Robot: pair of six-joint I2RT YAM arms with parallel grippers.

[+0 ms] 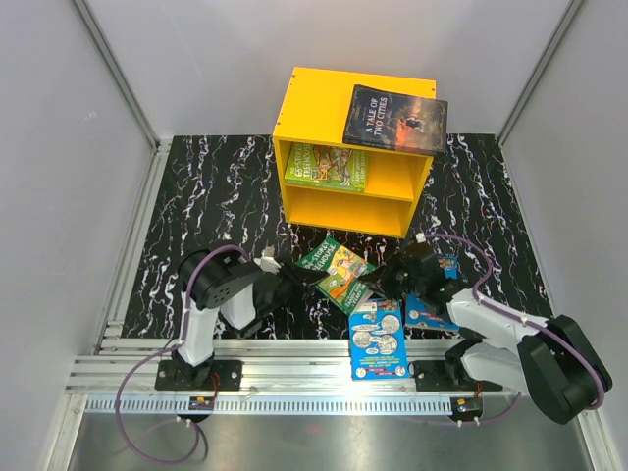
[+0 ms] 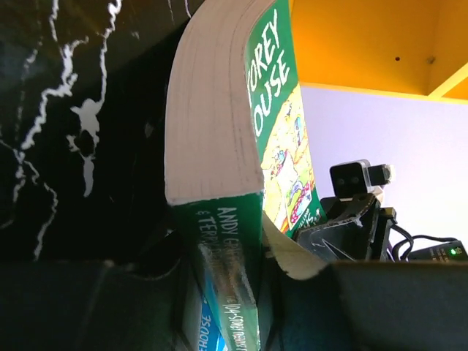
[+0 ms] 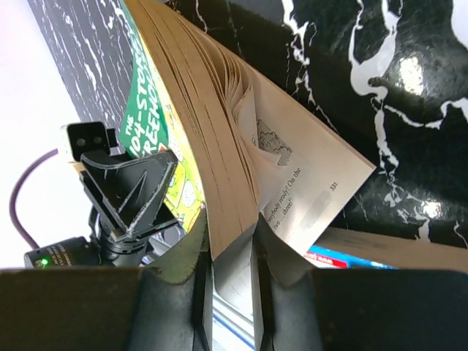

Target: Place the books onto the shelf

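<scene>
The yellow shelf stands at the back, with the dark "A Tale of Two Cities" book flat on its top and a green book in its upper compartment. A second green book hangs tilted between both arms. My left gripper is shut on its spine end. My right gripper is shut on its page block, with a few loose pages fanning out. One blue book lies at the front edge. Another blue book lies partly under the right arm.
The black marbled mat covers the table between white side walls. A metal rail with both arm bases runs along the near edge. The shelf's lower compartment holds nothing visible.
</scene>
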